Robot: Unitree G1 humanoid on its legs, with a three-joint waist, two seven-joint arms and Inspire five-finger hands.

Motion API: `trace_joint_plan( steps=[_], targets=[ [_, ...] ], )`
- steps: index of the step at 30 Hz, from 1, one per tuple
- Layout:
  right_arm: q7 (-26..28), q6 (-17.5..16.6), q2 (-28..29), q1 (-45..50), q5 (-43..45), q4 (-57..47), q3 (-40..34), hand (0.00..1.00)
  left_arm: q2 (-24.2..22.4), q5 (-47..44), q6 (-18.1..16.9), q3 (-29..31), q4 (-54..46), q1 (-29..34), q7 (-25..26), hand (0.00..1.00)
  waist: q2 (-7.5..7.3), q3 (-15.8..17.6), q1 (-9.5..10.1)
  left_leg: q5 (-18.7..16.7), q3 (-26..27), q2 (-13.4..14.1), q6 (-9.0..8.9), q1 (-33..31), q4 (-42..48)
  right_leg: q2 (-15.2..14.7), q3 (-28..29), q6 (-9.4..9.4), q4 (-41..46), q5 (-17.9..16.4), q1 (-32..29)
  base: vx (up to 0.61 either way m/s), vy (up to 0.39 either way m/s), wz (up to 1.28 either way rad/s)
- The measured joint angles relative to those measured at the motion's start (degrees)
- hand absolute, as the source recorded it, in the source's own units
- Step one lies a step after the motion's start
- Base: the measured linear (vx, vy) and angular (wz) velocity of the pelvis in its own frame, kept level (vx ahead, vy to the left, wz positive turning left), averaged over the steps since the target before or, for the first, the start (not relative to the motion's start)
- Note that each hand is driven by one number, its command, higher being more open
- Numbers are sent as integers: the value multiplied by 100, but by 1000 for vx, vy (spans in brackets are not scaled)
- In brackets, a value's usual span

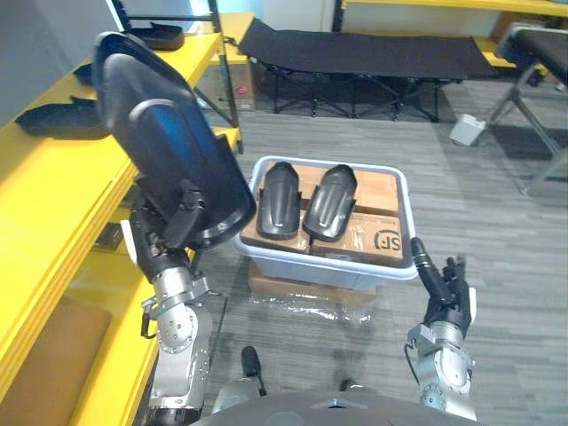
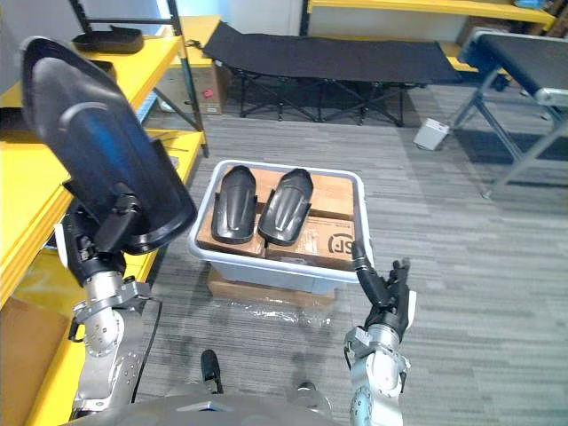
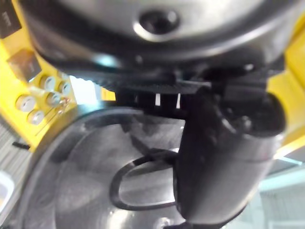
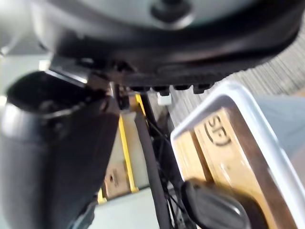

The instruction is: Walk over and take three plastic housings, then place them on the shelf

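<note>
Left hand (image 1: 162, 241) grips a raised black housing (image 1: 151, 115) beside the yellow shelf (image 1: 44, 195).

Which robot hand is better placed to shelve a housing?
Left: the left robot hand grips a housing beside the yellow shelf; the right robot hand is open by the bin.

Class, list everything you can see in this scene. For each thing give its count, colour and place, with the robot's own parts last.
Shelf: one, yellow, along the robot's left.
Bin: one, white, on a flat cardboard box on the floor.
Cardboard boxes: several, brown, inside the bin.
Binned housings: two, black, side by side on the boxes.
Shelved housings: at least two, black, on the shelf.
Held housing: one, black, raised beside the shelf.
Cot: one, black, at the back.
Left hand: dark, shut on the held housing.
Right hand: dark, open, by the bin's near right corner.
</note>
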Motion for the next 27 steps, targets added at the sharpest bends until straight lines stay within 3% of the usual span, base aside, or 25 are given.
trace_joint_plan(
  steps=[7,11,14,18,19,20,22,23,24,27],
  targets=[
    [152,-14,-46,-793,-909,267,875,100,-198,-49,-2,1112,-280,813,-94,0,23,-21,674,107,-686,16,-83,-187,8,171,-591,-51,98,-201,187,-18,-49,49],
    [120,-116,-52,-1044,-909,310,920,100,-269,-220,-3,1269,-262,1118,-382,0,13,-21,866,217,-913,-14,0,-263,29,190,-898,-39,335,-378,296,-5,-45,49],
    [93,-116,-80,-912,-912,424,899,100,-318,-332,-3,1188,-261,1145,-1017,0,9,-5,813,136,-418,9,224,-355,28,140,-1499,47,462,-503,476,-51,-14,97],
    [96,-122,-301,-887,-1137,426,866,100,-298,-323,-3,1010,-262,1134,-1604,0,143,73,791,72,-193,-58,187,-386,26,64,-1609,81,594,-768,528,-82,54,67],
    [126,-124,-306,-889,-1134,426,853,100,-291,-303,-6,979,-261,1125,-1741,0,-22,113,767,-170,85,-104,140,-403,33,-94,-1615,66,538,-790,516,-42,82,36],
    [170,-200,-304,-890,-1128,411,835,100,-274,-298,-18,989,-263,1116,-1847,0,-17,97,774,-209,147,-118,294,-401,298,-212,-1596,72,577,-793,500,36,57,19],
    [258,-312,-320,-830,-1110,369,804,100,-165,-299,-17,997,-246,1015,-2011,0,14,70,698,-126,112,-175,315,-400,446,-280,-1546,144,804,-877,462,81,25,24],
    [287,-335,-328,-798,-1110,365,790,100,-99,-301,-17,992,-242,945,-2076,0,-22,54,677,-132,68,-241,327,-399,417,-336,-1447,135,928,-917,393,87,60,38],
    [319,-355,-362,-788,-1114,361,765,100,40,-310,-18,981,-224,759,-2206,0,-49,59,646,-132,-24,-326,374,-432,405,-409,-994,5,1246,-1002,257,74,95,64],
    [286,-368,-379,-663,-1111,364,633,100,525,-307,-26,732,153,32,-2461,0,-57,107,334,-93,-589,-565,408,-335,304,-480,303,-195,2278,-1209,-69,51,68,99]
  ],
)
